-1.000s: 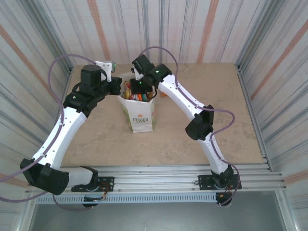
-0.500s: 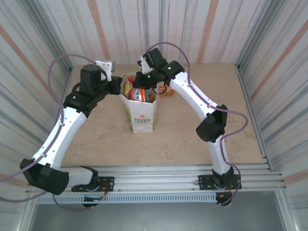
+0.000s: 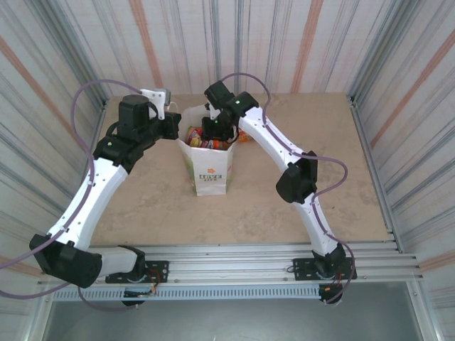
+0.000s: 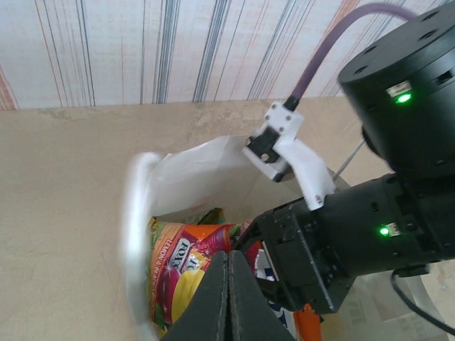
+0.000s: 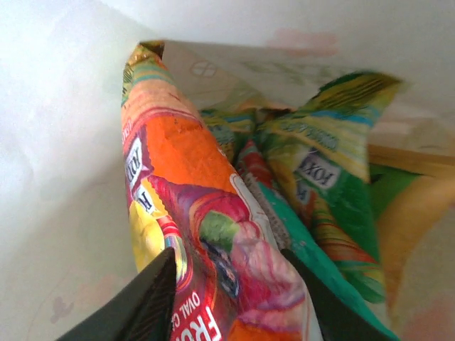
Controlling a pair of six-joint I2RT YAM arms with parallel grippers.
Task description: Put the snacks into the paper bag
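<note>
I am looking over a beige table (image 3: 163, 213); striped walls (image 3: 284, 50) are closing it in on three sides, a metal rail (image 3: 234, 257) running along its near edge.

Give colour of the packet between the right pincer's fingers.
Packet: orange-red with multicoloured fruit print and some yellow. Clearest in right wrist view.

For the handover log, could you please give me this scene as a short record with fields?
container: white paper bag, upright, mid-table, mouth open
contents: several foil snack packets standing inside
right gripper: inside the bag mouth, open around an orange-red packet
neighbour: green FOX'S packet beside it
left gripper: shut, at the bag's left rim; whether it pinches the paper is unclear
outside bag: something small and orange, probably a packet, on the table behind the bag
</note>
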